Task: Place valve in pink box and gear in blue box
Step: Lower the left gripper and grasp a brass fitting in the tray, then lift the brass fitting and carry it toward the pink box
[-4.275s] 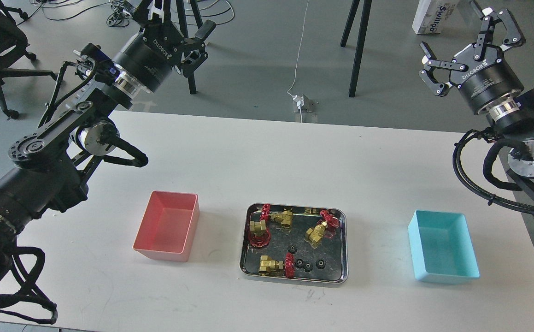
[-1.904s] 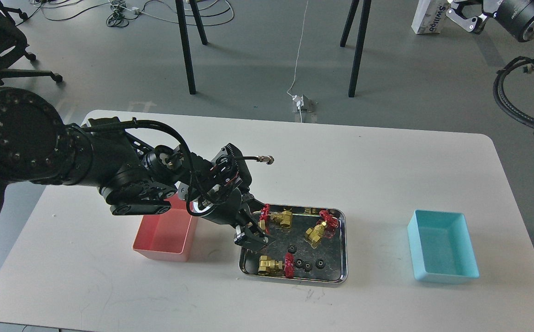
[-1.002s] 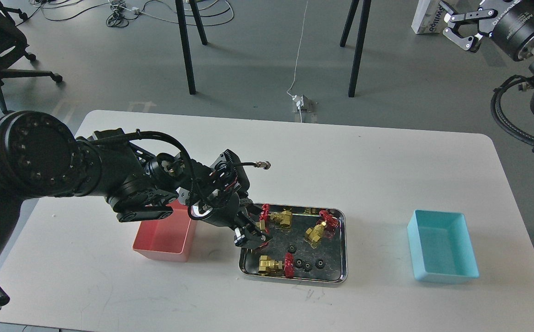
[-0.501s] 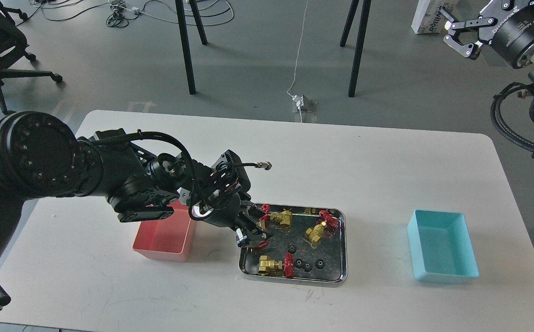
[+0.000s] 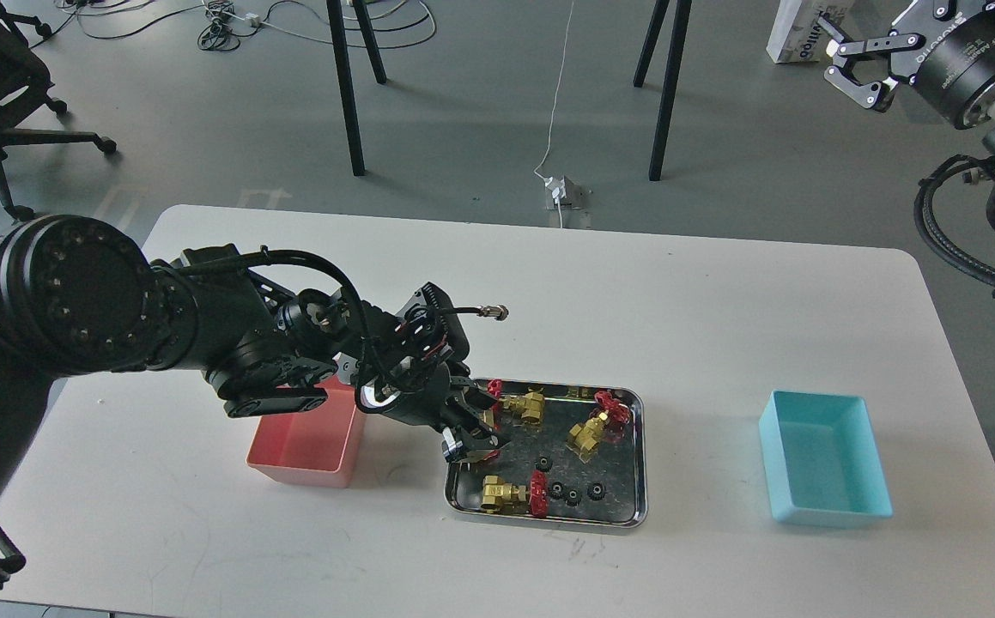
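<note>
A steel tray (image 5: 640, 455) holds brass valves with red handwheels: one at the back left (image 5: 524, 404), one at the right (image 5: 593, 429), one at the front (image 5: 507, 493). Several tiny black gears (image 5: 577, 493) lie along its front. My left gripper (image 5: 474, 428) is down in the tray's left part, over a further valve that it hides almost entirely. I cannot tell how its fingers stand. The pink box (image 5: 304, 442) is partly behind my left arm and looks empty. The blue box (image 5: 823, 468) at the right is empty. My right gripper (image 5: 853, 58) is open, high at the far right.
The white table (image 5: 677, 326) runs on well in front of the boxes. My left forearm (image 5: 205, 343) lies over the table's left half and the pink box's back edge. A cable plug (image 5: 494, 312) sticks out from the wrist. Chair and tripod legs stand on the floor beyond.
</note>
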